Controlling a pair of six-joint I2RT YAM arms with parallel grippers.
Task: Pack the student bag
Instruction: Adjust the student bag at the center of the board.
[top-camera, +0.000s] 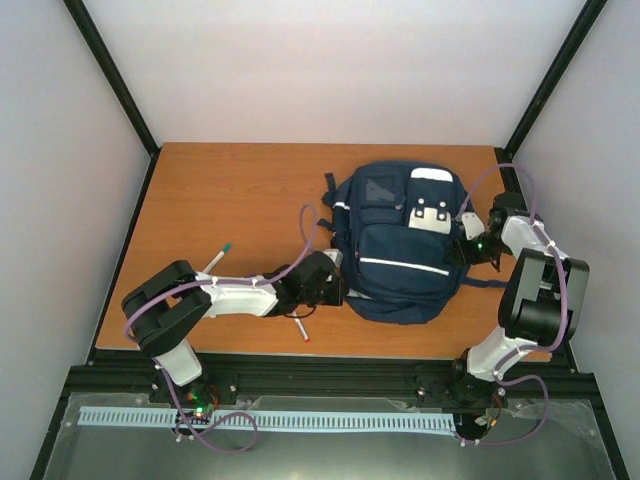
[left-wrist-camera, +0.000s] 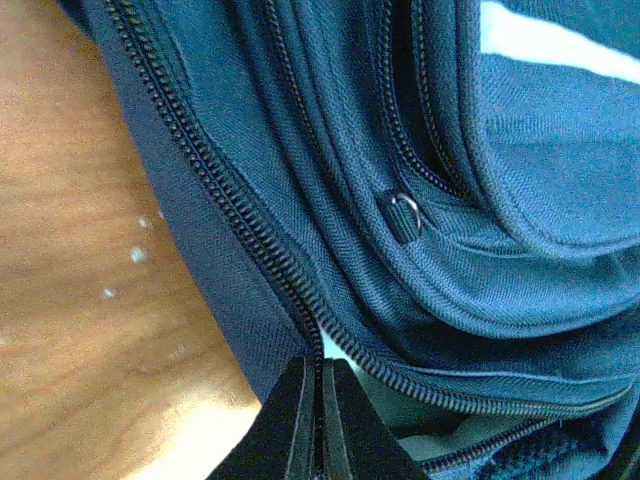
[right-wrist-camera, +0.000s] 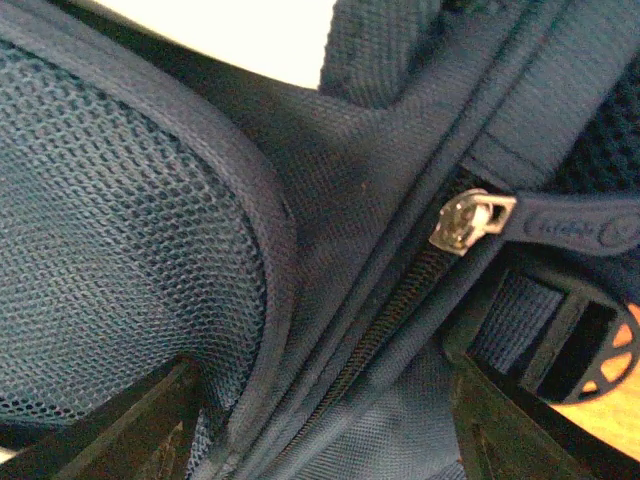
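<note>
1. The large navy blue fabric student bag (top-camera: 400, 260), with thin white stripes and white patches on its front pockets, lies flat on the orange-brown wooden table (top-camera: 230, 190). It sits between the two grippers, front side up.
2. The left gripper (top-camera: 335, 282) is at the bag's left edge. In its wrist view the black fingertips (left-wrist-camera: 300, 420) are pressed tightly together, with no gap.
3. Just ahead of those tips a black coil zipper track (left-wrist-camera: 230, 215) runs diagonally away along the navy twill. It meets the fingertips where they close. Whether a pull or a fold of cloth is nipped between them cannot be told.
4. Beyond and to the right of the left gripper, folds of blue fabric stack up. Among them are a small metal ring (left-wrist-camera: 404, 208) on a dark loop and a white stripe (left-wrist-camera: 560, 42). A sliver of light grey lining (left-wrist-camera: 400, 405) shows right beside the tips.
5. The right gripper (top-camera: 463, 248) is at the bag's right side with its jaws standing wide apart. One dark finger (right-wrist-camera: 150, 425) is low on the left and the other is low on the right.
6. Between and ahead of these fingers lie a navy mesh panel (right-wrist-camera: 110, 250) with a piped edge and a zip seam. Up to the right is a silver zipper slider (right-wrist-camera: 468, 220) with a dark rubber tab (right-wrist-camera: 580, 228).
7. Behind the left gripper, a thin white pen with a red tip (top-camera: 300, 329) lies on the table. A white pen with a green cap (top-camera: 216, 260) lies farther back, beside the arm.
</note>
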